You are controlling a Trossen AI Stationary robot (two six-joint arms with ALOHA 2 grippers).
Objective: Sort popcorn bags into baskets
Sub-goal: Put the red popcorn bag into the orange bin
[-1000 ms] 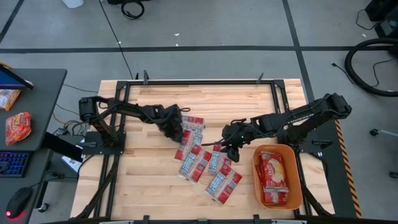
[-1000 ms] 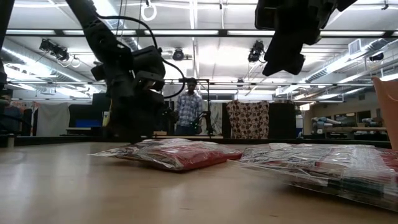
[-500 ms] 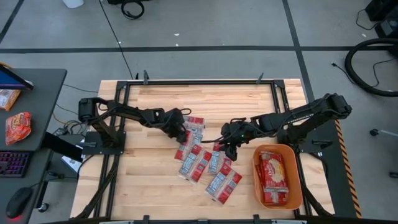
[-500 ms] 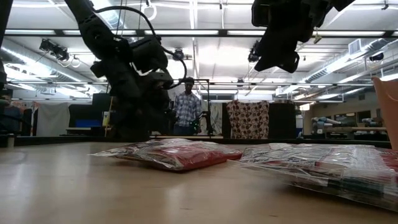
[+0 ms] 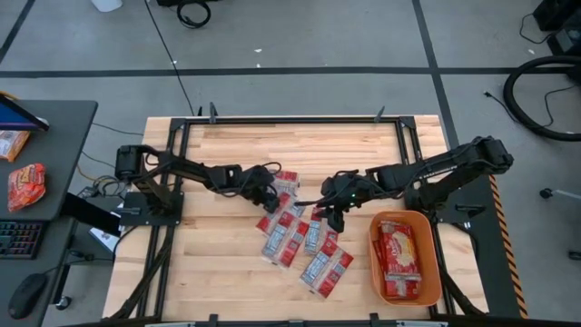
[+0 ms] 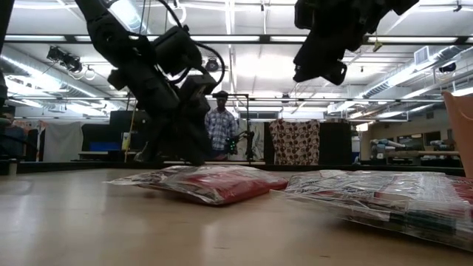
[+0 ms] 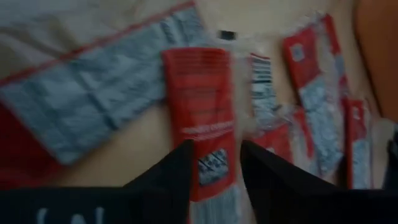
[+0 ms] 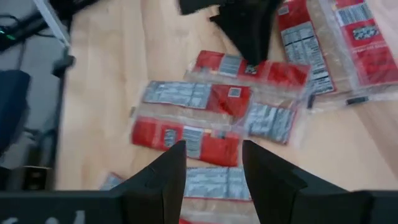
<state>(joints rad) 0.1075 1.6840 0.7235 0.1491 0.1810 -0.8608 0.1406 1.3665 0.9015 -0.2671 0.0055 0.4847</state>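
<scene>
Several flat red popcorn packets [image 5: 295, 238] with grey label panels lie overlapping at the table's middle. Two larger red bags [image 5: 398, 257] lie in the orange basket [image 5: 437, 272] near the right near corner. My left gripper [image 5: 267, 188] is low at the pile's far-left end. It is open, a finger on each side of one red packet [image 7: 208, 124] that lies on others. My right gripper [image 5: 331, 216] hangs open above the pile's right side, well above the table in the low view [image 6: 319, 55], with packets [image 8: 205, 134] below it. My left gripper comes slanting down from the table's left, its fingers [image 7: 177, 174] lying along the red packet's near end [image 7: 211, 168]. I cannot tell whether they touch it. The packet lies flat on the pile.
Black frame rails run along the table's edges [image 5: 290, 119]. A side table at the left carries a puffy orange-red snack bag [image 5: 25, 186]. A person [image 6: 220, 129] stands in the room beyond the far edge. Bare wood [image 5: 209, 263] lies to the left of the pile.
My left gripper has moved a little toward the table's right, onto the pile's far-left packets, and has tipped. My right gripper has drifted slightly toward the table's left above the pile. The packets have stayed in place.
</scene>
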